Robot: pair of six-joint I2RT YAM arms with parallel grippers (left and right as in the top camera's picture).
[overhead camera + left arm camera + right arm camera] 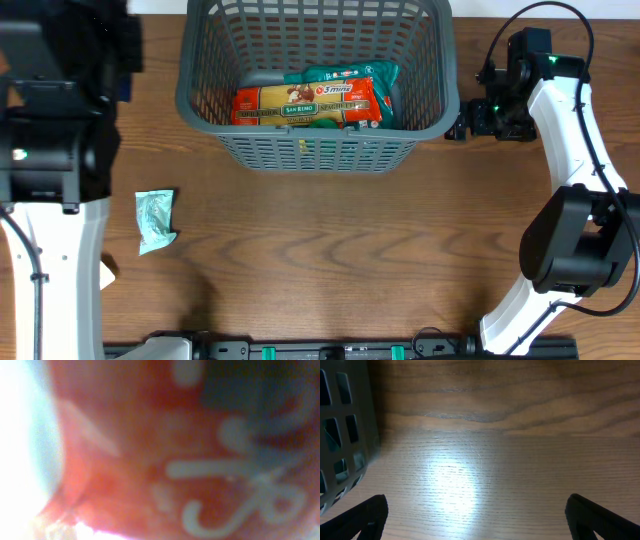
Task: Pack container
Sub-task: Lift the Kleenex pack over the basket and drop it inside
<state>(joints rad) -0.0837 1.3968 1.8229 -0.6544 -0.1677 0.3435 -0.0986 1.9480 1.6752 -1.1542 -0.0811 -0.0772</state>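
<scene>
The container (315, 150), a large dark grey lattice basket, stands at the back middle of the table. It holds an orange pasta packet (305, 105) and a green packet (350, 78). Its wall also shows at the left of the right wrist view (340, 435). My right gripper (462, 128) is open and empty, low over bare wood just right of the basket; its fingertips (477, 515) sit far apart. My left arm (55, 110) is raised at the far left, its gripper out of the overhead view. A blurred red packet with white lettering (150, 450) fills the left wrist view, right against the camera.
A small teal packet (155, 220) lies on the wooden table left of centre. A white scrap (106, 272) lies by the left arm's base. The right arm's base (570, 250) stands at the front edge, right of centre.
</scene>
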